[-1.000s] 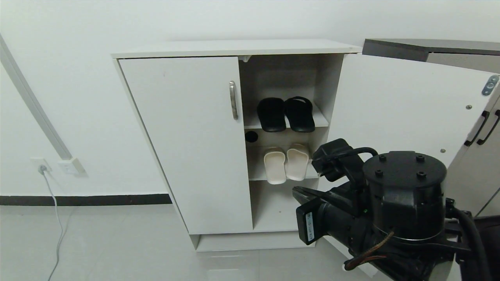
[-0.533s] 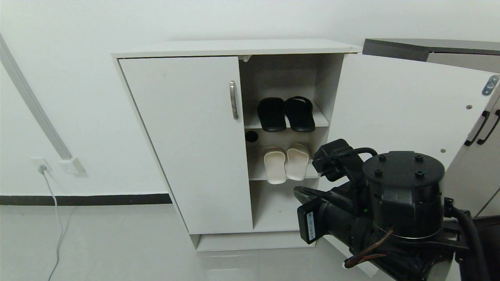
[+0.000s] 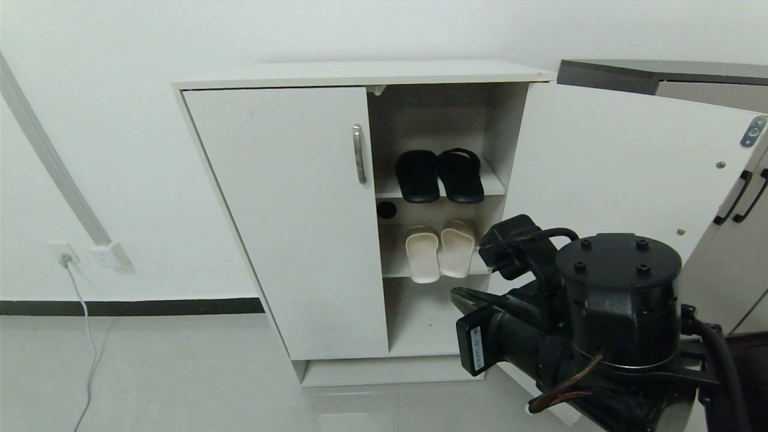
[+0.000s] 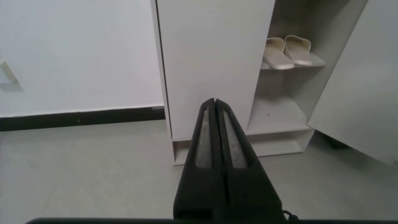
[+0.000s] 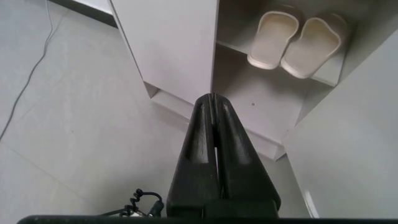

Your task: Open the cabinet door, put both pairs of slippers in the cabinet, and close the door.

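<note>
Pale tiles [image 3: 180,372] under cabinet [image 3: 360,73]. Showed black slippers [image 3: 439,175] and cream slippers [image 3: 440,252] shelved inside, both jaws pinched shut, empty. Likely needed slow push on open door [image 3: 606,168], near free edge.

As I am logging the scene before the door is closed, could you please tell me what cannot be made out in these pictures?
- Head view: the closed left door hides that half of the cabinet.
- Head view: the dark round spot below the black slippers is too small to identify.
- Head view: the right arm covers the lower edge of the open right door, whose outer face is turned away.
</note>
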Available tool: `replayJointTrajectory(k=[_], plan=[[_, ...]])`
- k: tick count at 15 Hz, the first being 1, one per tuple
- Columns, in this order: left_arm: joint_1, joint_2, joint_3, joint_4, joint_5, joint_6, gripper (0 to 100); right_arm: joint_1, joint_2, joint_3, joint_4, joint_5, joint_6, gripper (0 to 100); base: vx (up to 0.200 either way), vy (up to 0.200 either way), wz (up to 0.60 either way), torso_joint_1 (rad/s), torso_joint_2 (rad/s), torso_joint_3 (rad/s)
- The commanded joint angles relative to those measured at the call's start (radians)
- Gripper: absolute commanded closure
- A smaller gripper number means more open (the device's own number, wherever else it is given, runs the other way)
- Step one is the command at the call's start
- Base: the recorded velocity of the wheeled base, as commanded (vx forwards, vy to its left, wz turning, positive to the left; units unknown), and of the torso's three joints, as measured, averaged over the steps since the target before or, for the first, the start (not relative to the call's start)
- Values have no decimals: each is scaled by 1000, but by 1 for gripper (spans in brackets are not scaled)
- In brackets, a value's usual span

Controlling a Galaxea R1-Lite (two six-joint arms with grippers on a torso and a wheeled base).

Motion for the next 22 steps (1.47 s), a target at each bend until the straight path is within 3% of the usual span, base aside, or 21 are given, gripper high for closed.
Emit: replayJointTrajectory(k=[1,9,22], plan=[[0,0,0,-1,0,0,100,1,2,-3,0,-1,0,100,0,0,0,2,-168,-193],[-1,0,0,-1,0,2,100,1,4,-3,1,-1,0,100,0,0,0,48,-398,-355],[-1,0,0,-1,0,2,100,0,14,0,0,-1,0,100,0,0,0,158,-480,-326]])
